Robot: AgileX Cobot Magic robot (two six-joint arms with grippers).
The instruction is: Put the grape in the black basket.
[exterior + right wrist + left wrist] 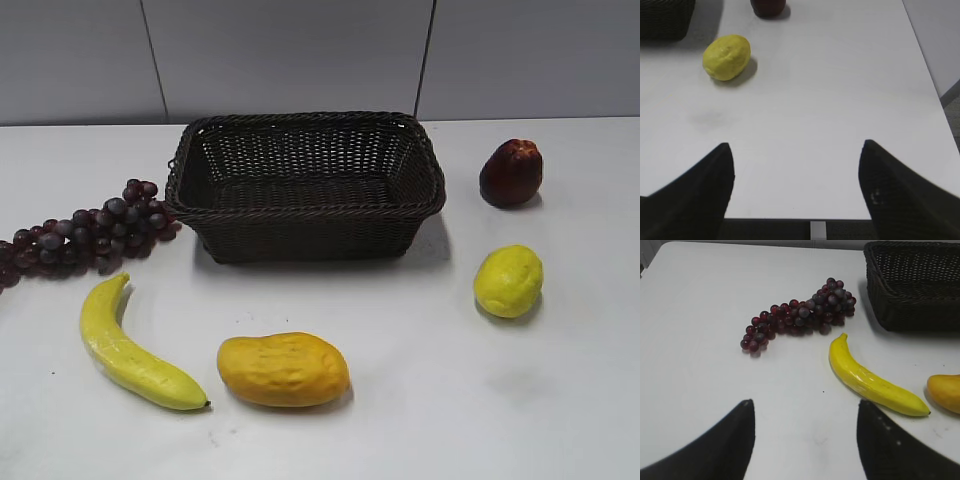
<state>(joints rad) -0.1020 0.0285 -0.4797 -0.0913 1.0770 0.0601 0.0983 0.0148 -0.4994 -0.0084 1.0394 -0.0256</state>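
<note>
The grape [85,232] is a long dark purple-red bunch lying on the white table left of the black basket [305,200], its near end close to the basket's left side. The grape also shows in the left wrist view [800,315], with the basket's corner [915,290] at top right. My left gripper [804,402] is open and empty, above the table well short of the grape. My right gripper [796,145] is open and empty near the table's front edge. Neither gripper shows in the exterior view.
A yellow banana [125,350] and an orange mango [284,369] lie in front of the basket. A yellow lemon [508,281] and a dark red apple-like fruit [511,173] sit to the right. The table's right edge [932,75] is near my right gripper.
</note>
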